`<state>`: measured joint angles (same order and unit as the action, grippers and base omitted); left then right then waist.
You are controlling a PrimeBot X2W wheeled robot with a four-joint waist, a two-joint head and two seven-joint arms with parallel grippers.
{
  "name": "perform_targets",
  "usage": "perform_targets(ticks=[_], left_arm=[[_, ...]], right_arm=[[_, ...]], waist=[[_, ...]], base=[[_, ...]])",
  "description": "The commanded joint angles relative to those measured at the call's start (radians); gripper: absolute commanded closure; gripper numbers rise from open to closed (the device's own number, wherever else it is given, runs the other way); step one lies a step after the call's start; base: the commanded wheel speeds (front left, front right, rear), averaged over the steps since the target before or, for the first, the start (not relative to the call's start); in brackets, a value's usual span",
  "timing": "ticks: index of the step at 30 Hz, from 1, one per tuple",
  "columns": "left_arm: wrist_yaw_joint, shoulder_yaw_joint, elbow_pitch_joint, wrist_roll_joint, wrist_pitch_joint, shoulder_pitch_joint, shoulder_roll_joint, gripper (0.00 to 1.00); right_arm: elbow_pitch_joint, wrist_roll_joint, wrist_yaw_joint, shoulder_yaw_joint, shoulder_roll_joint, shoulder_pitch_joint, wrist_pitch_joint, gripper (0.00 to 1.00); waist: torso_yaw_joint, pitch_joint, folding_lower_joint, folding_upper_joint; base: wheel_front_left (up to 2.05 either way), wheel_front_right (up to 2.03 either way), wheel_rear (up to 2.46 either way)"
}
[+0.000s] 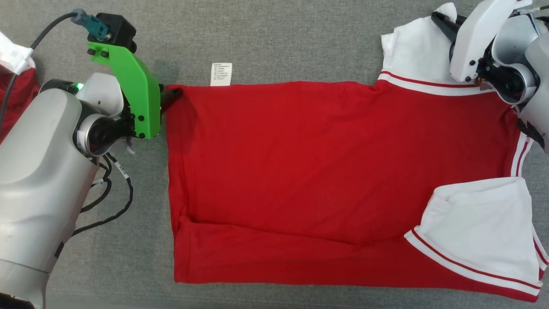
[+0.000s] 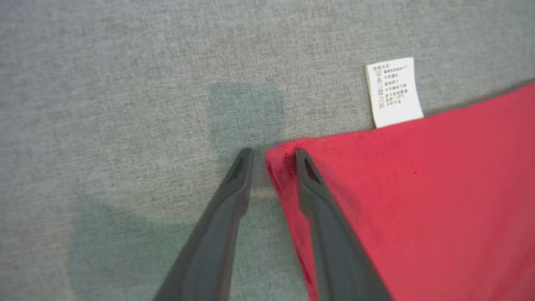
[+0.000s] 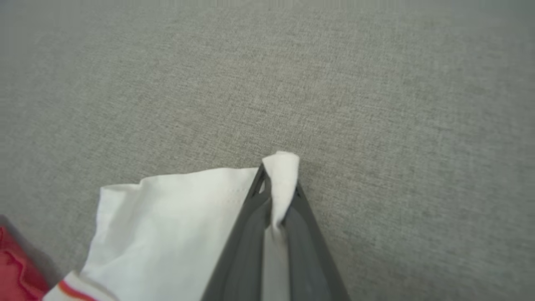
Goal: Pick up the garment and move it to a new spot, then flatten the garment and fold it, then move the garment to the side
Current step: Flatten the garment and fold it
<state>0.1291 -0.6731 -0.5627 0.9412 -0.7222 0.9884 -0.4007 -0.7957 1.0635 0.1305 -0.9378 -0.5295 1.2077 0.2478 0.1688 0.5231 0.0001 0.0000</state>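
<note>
The shirt [image 1: 300, 163] is red knit cloth, matt and soft. Its sleeves [image 1: 480, 223] are white cloth, matt and smooth. The label [image 1: 221, 74] is thin, white and printed; cloth or paper cannot be told. The table cover [image 1: 300, 38] is grey woven cloth, matt and coarse-grained. The fingers [image 2: 209, 234] are dark matt plastic. The bracket [image 1: 139, 94] is smooth green plastic. The arm shell [image 1: 38, 154] is smooth, pale grey and semi-gloss.

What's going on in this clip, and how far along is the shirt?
A red shirt with white sleeves lies spread almost flat on the grey cloth surface, with the near sleeve folded in. The right gripper is shut on the edge of the far white sleeve. The left gripper is at the opposite end, fingers apart and straddling the hem corner near the care label. It looks set for a two-handed pull or fold.
</note>
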Motion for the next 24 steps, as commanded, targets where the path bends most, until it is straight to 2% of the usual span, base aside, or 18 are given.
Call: perform_targets(ticks=[1,6,13,19,24], left_arm=[[0.003,-0.013,-0.013,0.014,0.013,-0.003,-0.003,1.00],[0.001,-0.022,-0.041,0.020,0.067,0.007,-0.035,1.00],[0.001,-0.050,-0.077,0.036,0.114,-0.004,-0.051,1.00],[0.001,-0.080,-0.088,0.055,0.146,-0.020,-0.061,1.00],[0.001,-0.109,-0.076,0.084,0.150,-0.044,-0.087,1.00]], right_arm=[[-0.005,0.011,0.000,-0.011,-0.006,0.005,-0.039,1.00],[-0.046,0.026,0.000,-0.039,-0.009,0.022,-0.172,1.00],[-0.110,0.055,0.000,-0.069,0.012,0.023,-0.291,1.00],[-0.091,0.109,0.000,-0.109,0.015,-0.015,-0.309,1.00],[-0.021,0.154,0.000,-0.152,-0.025,-0.053,-0.325,1.00]], waist=[[-0.001,-0.009,-0.0001,0.0000],[-0.006,-0.042,-0.0001,0.0000],[-0.020,-0.091,-0.0001,0.0000],[-0.036,-0.145,-0.0001,0.0000],[-0.053,-0.203,-0.0001,0.0000]], base=[[0.00,0.00,0.00],[0.00,0.00,0.00],[0.00,0.00,0.00],[0.00,0.00,0.00],[0.00,0.00,0.00]])
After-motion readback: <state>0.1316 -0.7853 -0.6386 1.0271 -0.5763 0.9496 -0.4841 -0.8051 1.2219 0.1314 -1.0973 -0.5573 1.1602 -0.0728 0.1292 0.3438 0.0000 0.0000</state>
